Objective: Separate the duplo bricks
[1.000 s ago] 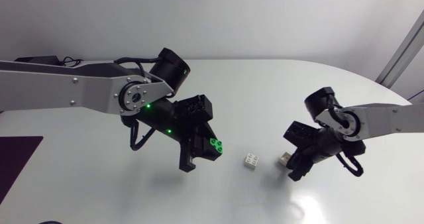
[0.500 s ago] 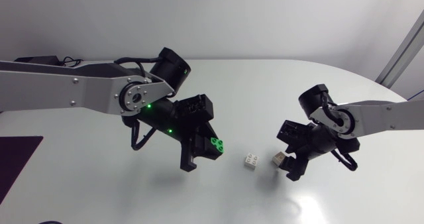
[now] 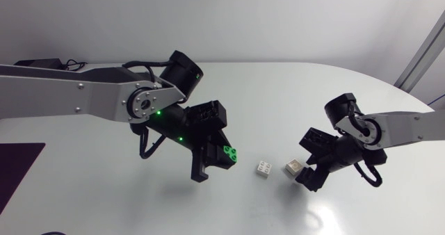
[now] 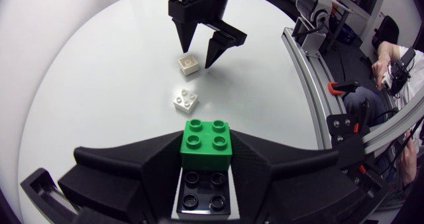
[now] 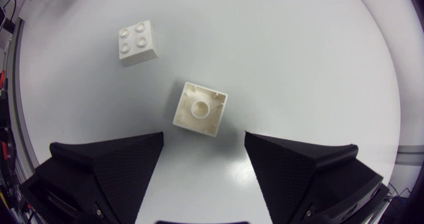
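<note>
Low in the middle of the head view, my left tool [image 3: 212, 162] hangs over the bench [image 3: 278, 89], its tip aimed toward the lower right of the frame. Its jaws are clamped on a green brick [image 3: 229, 152] from two sides. My left wrist view shows that green brick's four studs facing the camera. A black brick [image 4: 202, 189] shows its own studs just behind it, nearer my wrist. Together the pair's long axis runs straight out along the jaws; I cannot tell how the two are joined.

Right of the green brick in the head view, two white bricks lie on the bench near each other but not touching. The studs-up white brick [image 3: 263, 168] rests flat with four studs upward. The upturned white brick [image 3: 293, 167], at its right, lies hollow side up, showing its inner tube in my right wrist view. Both are square, so neither has a long axis; each sits slightly askew to the other.

My right tool [image 3: 306, 174] comes in from the right edge with its jaws apart. They stand either side of the upturned white brick, just behind it, touching neither face.
</note>
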Controlling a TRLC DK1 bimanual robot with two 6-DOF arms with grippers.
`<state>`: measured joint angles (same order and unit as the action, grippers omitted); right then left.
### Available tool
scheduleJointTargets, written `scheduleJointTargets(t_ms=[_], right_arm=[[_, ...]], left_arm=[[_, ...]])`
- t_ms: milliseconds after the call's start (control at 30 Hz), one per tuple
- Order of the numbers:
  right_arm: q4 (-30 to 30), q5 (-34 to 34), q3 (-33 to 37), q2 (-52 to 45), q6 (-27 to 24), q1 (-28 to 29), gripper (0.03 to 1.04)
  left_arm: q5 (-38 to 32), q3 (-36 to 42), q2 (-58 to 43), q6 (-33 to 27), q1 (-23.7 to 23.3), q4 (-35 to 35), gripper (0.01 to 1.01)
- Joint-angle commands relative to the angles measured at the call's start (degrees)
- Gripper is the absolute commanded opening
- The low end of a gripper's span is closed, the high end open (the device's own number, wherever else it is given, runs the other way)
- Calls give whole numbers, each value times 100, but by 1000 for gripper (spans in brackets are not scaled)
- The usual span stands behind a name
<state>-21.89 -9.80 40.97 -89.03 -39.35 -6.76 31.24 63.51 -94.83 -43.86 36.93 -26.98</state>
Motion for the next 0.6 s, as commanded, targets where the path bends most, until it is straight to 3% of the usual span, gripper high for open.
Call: scheduleJointTargets(t_ms=[0,233,567], right_arm=[[53,93,-204,114,402,-71,887],[352,251,-291,97,886,-325,856],[1565,119,-1021,229,1237,-246,854]], left_arm=[[4,-49,-80,88,16,18,382],[-4,-84,-80,140,51,70,382],[-4,-207,-62,140,-1,158,382]])
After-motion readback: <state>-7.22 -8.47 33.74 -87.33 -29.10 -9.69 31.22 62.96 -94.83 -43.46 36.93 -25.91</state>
